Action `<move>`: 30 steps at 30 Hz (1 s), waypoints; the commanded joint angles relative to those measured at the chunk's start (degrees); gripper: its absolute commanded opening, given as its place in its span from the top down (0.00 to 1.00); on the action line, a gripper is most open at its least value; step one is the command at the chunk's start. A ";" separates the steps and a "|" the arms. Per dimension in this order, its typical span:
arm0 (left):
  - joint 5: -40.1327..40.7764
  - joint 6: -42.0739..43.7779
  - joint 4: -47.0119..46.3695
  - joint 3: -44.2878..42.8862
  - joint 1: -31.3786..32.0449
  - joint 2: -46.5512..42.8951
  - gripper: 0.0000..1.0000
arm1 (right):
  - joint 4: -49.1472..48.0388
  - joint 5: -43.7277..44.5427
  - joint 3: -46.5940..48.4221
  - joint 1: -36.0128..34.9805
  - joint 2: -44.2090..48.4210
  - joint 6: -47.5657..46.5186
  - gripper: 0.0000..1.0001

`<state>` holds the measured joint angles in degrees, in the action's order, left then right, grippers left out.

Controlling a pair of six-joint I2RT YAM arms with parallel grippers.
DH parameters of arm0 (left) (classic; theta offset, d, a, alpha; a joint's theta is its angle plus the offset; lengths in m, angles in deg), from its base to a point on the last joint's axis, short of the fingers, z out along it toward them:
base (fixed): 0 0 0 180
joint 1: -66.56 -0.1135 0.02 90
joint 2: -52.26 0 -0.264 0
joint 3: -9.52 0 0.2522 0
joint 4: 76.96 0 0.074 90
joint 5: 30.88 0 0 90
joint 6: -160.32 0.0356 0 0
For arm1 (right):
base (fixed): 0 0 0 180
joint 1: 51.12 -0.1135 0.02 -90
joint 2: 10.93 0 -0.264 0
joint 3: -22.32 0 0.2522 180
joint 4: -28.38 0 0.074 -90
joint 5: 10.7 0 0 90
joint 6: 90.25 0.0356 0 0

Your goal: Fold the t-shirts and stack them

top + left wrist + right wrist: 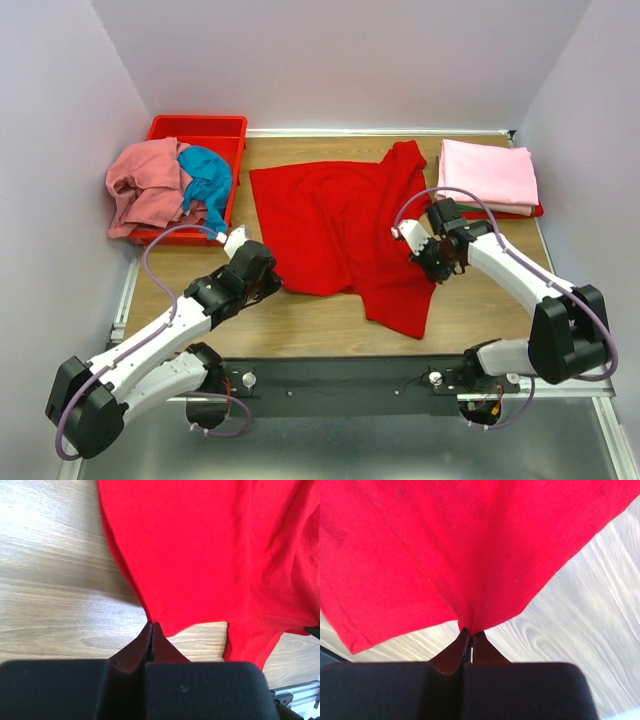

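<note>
Now, left gripper [151, 626]: clamping the red t-shirt [335, 225] at its near corner, likely for folding;
right gripper [470, 631]: pinching the opposite edge, sharing the lift

The bright red shirt [340, 235] is plain, with no print. Left of it, a red bin [200, 128] holds a salmon pink shirt [145, 185] and a teal shirt [208, 180]. Right of it, a light pink shirt [488, 172] lies over a red layer [532, 211]. The table [300, 325] under it is light brown with wood grain. The left arm [160, 345] and right arm [510, 265] are white and black.
</note>
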<state>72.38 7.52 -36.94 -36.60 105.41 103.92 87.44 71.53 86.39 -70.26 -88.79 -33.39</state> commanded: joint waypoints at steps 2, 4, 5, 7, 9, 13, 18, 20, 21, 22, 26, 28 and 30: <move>1.33 0.49 2.12 0.19 -0.09 -1.91 1.00 | 4.18 12.24 -1.70 0.50 3.06 -3.15 0.99; 1.68 0.49 2.65 0.19 -0.09 -2.88 1.00 | 4.62 14.44 -1.44 1.73 3.94 -3.94 0.99; 1.69 0.49 3.09 0.19 -0.09 -3.23 1.00 | 4.71 14.97 -1.44 2.17 4.47 -4.90 0.99; 2.03 0.40 3.79 -0.24 -0.09 -4.19 1.00 | 5.32 16.46 -1.70 3.48 5.53 -5.87 1.00; 2.30 0.40 4.76 -0.51 -0.09 -4.98 1.00 | 5.50 17.08 -1.88 4.28 5.97 -7.19 1.00; 2.74 0.40 6.34 -1.30 0.00 -6.22 1.00 | 6.29 16.48 -2.32 6.21 6.41 -8.16 1.00; 3.18 0.23 9.24 -2.79 -0.09 -8.41 1.00 | 8.31 14.27 -3.46 6.39 5.09 -8.16 1.00; 3.97 0.05 10.56 -3.50 -0.09 -9.29 1.00 | 8.58 13.75 -4.07 6.39 4.39 -8.16 0.99; 4.58 -0.21 11.78 -4.46 -0.09 -10.34 1.00 | 8.58 13.57 -4.60 6.30 4.13 -8.25 0.98; 4.93 -0.56 12.49 -4.90 -0.09 -10.79 1.00 | 8.58 13.31 -4.60 6.30 3.86 -8.16 0.97; 6.86 -1.70 17.40 -7.45 -0.09 -12.81 1.00 | 8.49 10.94 -3.99 6.39 3.51 -7.46 0.79; 7.83 -2.40 19.69 -8.85 -0.09 -13.95 1.00 | 8.58 10.06 -2.85 6.65 3.33 -7.20 0.64; 8.36 -2.85 20.93 -9.74 -0.09 -15.18 1.00 | 8.58 9.27 -1.53 7.01 3.16 -6.76 0.50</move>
<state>76.29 6.47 -21.37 -44.16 105.41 90.72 94.70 84.01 82.36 -64.01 -85.12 -40.61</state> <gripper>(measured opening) 0.005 0.401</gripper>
